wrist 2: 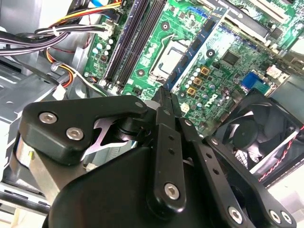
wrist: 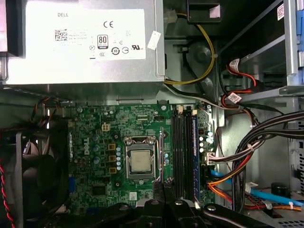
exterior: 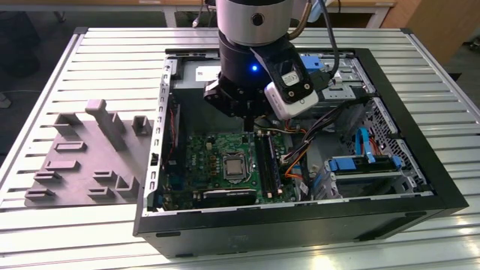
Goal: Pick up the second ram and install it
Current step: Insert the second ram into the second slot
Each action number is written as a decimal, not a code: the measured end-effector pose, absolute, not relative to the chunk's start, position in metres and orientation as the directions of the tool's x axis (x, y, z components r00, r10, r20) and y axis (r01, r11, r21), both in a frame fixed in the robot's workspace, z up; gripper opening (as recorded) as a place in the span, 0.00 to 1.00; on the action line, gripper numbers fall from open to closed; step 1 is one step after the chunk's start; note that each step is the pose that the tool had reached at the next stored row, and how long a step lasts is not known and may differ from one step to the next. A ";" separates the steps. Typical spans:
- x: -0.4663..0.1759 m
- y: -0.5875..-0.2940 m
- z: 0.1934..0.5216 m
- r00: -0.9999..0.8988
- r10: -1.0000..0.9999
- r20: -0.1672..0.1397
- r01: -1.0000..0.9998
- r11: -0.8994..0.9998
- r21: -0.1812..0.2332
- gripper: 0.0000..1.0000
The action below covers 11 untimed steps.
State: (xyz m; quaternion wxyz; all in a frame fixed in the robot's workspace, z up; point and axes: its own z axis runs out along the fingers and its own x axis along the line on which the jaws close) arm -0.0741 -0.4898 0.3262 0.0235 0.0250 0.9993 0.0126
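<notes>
My gripper [exterior: 249, 128] hangs inside the open computer case [exterior: 420, 191], above the green motherboard [exterior: 202, 169]. Its fingers are shut on a thin ram stick. In both wrist views the thin black fingertips [wrist 2: 164, 95] [wrist: 164, 186] meet over the board, between the processor socket [wrist: 141, 160] and the row of black memory slots [wrist: 181, 152]. A long thin bluish stick [wrist: 194, 152], which I take for another ram, sits edge-up in the slot closest to the cables. The gripper holds the second ram.
A grey fixture plate with blocks [exterior: 82, 163] lies on the slatted table at the exterior view's left. A power supply [wrist: 85, 42], a black fan [wrist 2: 256, 128], cable bundles [wrist: 247, 156] and blue drive brackets [exterior: 360, 164] crowd the case.
</notes>
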 end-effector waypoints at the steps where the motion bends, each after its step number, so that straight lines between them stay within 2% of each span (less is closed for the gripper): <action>1: -0.074 -0.490 0.326 -0.998 0.051 -0.046 0.049 0.998 0.026 0.11; 11: -0.069 -0.490 0.323 -0.998 0.049 -0.043 0.049 0.999 0.023 0.11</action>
